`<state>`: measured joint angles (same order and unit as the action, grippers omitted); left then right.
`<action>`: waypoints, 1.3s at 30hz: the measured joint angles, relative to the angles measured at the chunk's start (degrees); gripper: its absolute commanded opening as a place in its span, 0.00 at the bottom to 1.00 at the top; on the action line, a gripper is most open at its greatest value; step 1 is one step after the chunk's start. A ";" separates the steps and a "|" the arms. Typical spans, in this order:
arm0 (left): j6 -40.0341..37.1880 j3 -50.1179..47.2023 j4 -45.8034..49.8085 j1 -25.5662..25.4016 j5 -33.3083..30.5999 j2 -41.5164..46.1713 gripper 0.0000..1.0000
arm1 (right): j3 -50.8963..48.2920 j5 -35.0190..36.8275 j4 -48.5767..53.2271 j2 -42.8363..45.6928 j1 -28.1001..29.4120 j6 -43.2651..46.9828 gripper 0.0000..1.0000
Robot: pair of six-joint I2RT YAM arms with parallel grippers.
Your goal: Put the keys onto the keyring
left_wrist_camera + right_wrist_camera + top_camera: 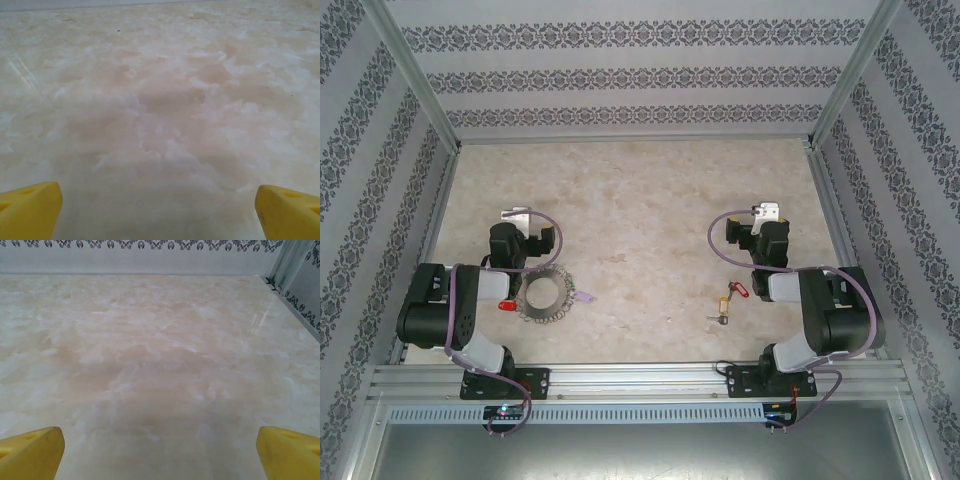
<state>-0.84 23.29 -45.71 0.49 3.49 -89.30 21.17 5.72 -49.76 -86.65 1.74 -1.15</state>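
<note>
Both tools stand wide open and hold nothing: your left tool (515, 214) and your right tool (766, 210) each show yellow fingertips (30, 210) spread far apart over bare tabletop (640, 200).

The keyring (545, 293) lies flat behind your left tool, back toward that arm's base and slightly to the tool's right. A red-headed key (506, 305) sits just beside its left rim and a lilac key (585, 296) just off its right rim. Behind your right tool and a little to its left lie a red key (738, 291) and a yellow key (724, 303), close together.

Expect the keys to be light, hard and flat, likely to skid or pivot on the smooth surface. Pinch one across its plastic head, not the thin metal. The hoop looks stiff but light, and its small links will probably flop, so take it by the rim.

Both arms are folded, elbows swung out toward the side walls, forearms reaching forward, tools tilted down toward the far tabletop and facing away from everything you need.
</note>
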 measured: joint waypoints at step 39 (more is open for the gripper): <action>6.16 0.15 13.40 0.00 -3.06 20.46 0.99 | 12.20 -0.09 28.85 14.32 0.02 -7.28 0.98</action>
<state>5.32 23.44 -32.32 0.49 0.43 -68.84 33.36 5.63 -20.91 -72.34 1.76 -8.43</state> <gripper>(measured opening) 0.994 0.982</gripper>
